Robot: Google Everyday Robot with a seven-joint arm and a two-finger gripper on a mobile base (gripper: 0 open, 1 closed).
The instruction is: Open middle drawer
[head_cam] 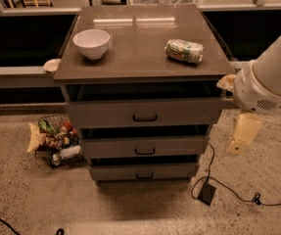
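A grey-brown cabinet (pixel 140 38) stands in the middle with three stacked drawers. The middle drawer (pixel 115 147) is the front of medium height, with a small black bar handle (pixel 145 151), and sits between the tall top drawer (pixel 105 114) and the short bottom drawer (pixel 115 171). It looks pushed in, about level with its neighbours. My gripper (pixel 243 133) hangs from the white arm (pixel 269 80) to the right of the cabinet, at about the middle drawer's height and apart from it.
A white bowl (pixel 91 43) and a lying can (pixel 184 50) sit on the cabinet top. A wire basket of snacks (pixel 54 141) stands on the floor at the left. A black cable and adapter (pixel 207 192) lie on the floor at the right.
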